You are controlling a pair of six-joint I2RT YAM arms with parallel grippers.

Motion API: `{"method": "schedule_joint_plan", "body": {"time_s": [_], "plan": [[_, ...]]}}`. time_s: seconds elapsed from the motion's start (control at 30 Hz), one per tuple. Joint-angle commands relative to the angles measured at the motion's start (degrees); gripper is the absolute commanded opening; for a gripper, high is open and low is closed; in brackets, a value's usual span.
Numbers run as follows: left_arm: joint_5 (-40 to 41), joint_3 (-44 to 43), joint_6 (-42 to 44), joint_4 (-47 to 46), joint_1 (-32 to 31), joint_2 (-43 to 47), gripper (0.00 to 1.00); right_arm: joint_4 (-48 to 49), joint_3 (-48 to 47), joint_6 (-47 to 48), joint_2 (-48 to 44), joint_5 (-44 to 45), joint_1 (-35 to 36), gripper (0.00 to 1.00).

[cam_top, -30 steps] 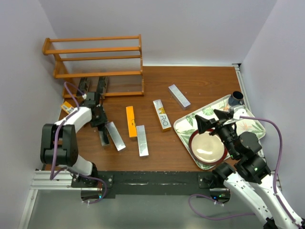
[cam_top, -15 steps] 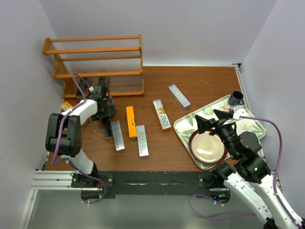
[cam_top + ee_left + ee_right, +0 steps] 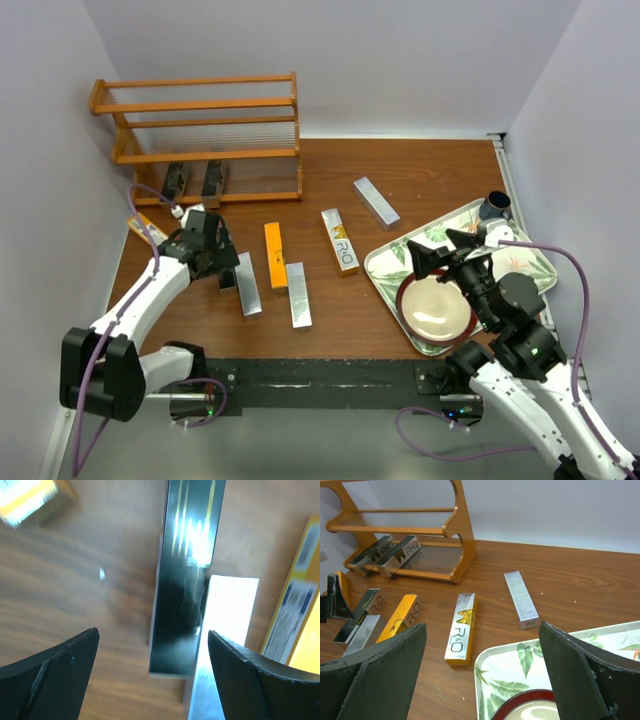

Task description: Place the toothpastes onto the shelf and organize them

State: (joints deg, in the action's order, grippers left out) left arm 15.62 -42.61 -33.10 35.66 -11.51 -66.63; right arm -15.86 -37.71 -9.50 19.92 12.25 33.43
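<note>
Left gripper (image 3: 152, 632) hovering spread over glossy black rectangular carton (image 3: 182, 580), 9 o'clock on brown wooden table (image 3: 440, 170) | two black cartons (image 3: 211, 182) sitting on orange-brown wooden shelf (image 3: 200, 103), 11 o'clock | seven cartons (image 3: 298, 293) lying unshelved

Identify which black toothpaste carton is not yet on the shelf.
The glossy black rectangular carton lying on the brown table under the open left pincer; the other two rest on the orange-brown wooden shelf's bottom tier.

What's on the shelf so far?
Two black cartons lie side by side on the bottom tier of the shelf, at its left end. Nothing shows on the upper tiers. From above, rails cover the cartons' back ends.
</note>
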Motion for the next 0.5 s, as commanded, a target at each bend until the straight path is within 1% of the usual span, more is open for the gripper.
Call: {"method": "schedule_joint_plan", "body": {"time_s": [0.0,0.13,0.27,0.37,0.47], "plan": [[-1.0,4.2,-4.5,3.3,-2.0,4.2,0.95,1.8,-1.6,-0.3,1.1,-1.3,0.3,0.99],[-3.7,5.8,-6.8,1.6,-4.9,5.5,0.94,2.0,-1.5,-0.3,1.3,-1.6,0.3,0.99],[-2.3,7.3,-8.8,0.3,-6.0,4.5,0.93,1.7,-1.7,-0.3,1.2,-1.6,0.3,0.98],[-0.9,9.0,-10.5,-1.5,-6.6,5.5,0.90,1.7,-1.6,-0.3,0.9,-1.4,0.3,0.99],[2.3,11.0,-12.2,-2.9,-6.8,7.7,0.83,1.7,-1.6,-0.3,0.9,-1.4,0.3,0.99]]}}
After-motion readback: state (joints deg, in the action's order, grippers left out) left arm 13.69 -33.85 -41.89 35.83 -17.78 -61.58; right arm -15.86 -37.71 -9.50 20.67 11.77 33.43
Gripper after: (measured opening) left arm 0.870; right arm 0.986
